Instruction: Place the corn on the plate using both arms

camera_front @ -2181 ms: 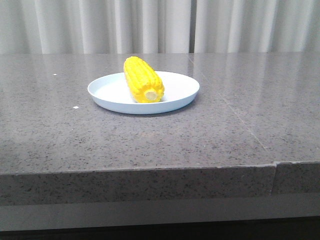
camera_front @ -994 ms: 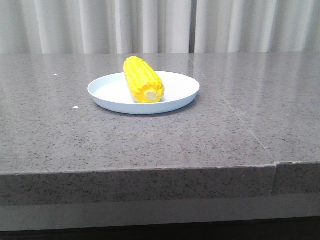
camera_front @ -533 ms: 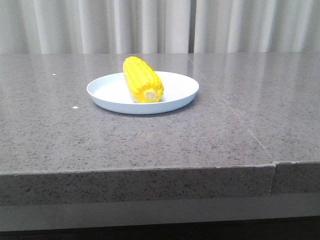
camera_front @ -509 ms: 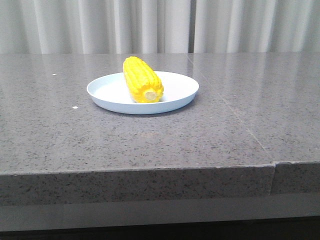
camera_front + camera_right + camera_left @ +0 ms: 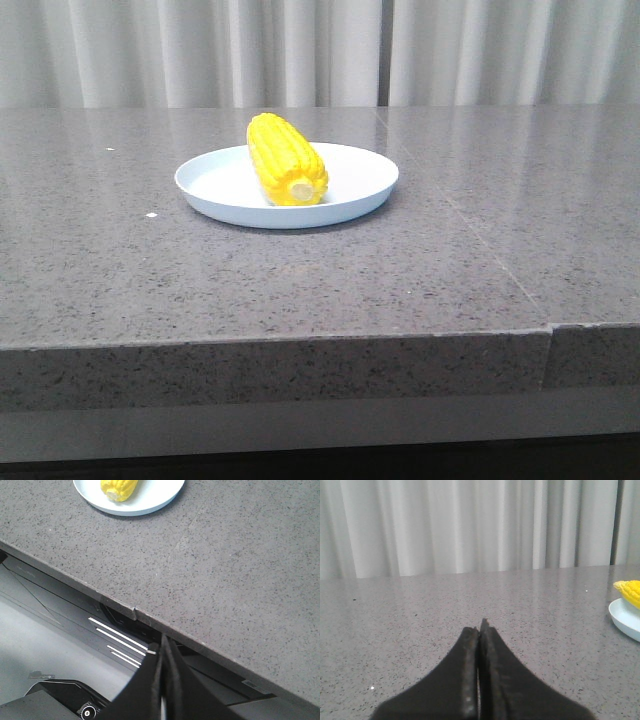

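Staged test room, granite counter (image 5: 300, 290), curtains (image 5: 300, 50)

grey speckled stone table (image 5: 300, 290) | pale pleated curtains (image 5: 300, 50) behind

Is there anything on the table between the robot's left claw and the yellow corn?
Nothing visible. The left gripper is shut and empty over bare grey table, and only open tabletop lies between it and the corn. The corn already lies on the plate, so it has nowhere further to travel.
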`<act>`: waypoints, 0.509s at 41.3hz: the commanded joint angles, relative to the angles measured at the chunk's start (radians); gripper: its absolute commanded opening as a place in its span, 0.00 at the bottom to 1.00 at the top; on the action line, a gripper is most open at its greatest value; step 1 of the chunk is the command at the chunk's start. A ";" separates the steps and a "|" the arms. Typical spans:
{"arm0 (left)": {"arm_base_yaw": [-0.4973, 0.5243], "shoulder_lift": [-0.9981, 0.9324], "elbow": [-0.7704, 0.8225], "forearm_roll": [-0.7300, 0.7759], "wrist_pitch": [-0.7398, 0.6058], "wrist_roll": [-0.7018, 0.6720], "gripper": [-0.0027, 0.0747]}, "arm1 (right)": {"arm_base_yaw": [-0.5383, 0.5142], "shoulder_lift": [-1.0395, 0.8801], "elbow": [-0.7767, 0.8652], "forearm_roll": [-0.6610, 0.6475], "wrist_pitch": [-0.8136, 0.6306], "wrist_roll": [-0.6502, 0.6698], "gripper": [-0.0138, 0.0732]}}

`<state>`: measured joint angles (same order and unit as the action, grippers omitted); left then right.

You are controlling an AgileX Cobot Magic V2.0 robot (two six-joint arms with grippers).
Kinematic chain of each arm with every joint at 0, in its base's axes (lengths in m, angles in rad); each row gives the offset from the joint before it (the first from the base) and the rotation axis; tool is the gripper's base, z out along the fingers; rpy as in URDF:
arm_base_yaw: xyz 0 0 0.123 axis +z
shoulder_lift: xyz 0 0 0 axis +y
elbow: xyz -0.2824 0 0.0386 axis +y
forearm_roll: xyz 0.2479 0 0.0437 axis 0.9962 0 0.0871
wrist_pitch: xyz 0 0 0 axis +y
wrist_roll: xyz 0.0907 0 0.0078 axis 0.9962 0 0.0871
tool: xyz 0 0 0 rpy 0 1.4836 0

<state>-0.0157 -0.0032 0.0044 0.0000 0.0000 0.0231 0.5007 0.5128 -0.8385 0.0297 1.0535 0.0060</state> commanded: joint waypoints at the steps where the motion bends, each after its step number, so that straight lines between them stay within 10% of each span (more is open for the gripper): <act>1: -0.007 -0.022 0.003 -0.012 -0.088 -0.008 0.01 | 0.000 0.006 -0.023 -0.012 -0.062 -0.006 0.08; 21: -0.015 -0.019 0.003 -0.012 -0.088 -0.008 0.01 | 0.000 0.006 -0.023 -0.012 -0.062 -0.006 0.08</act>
<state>-0.0228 -0.0032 0.0044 0.0000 0.0000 0.0231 0.5007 0.5128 -0.8385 0.0297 1.0535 0.0060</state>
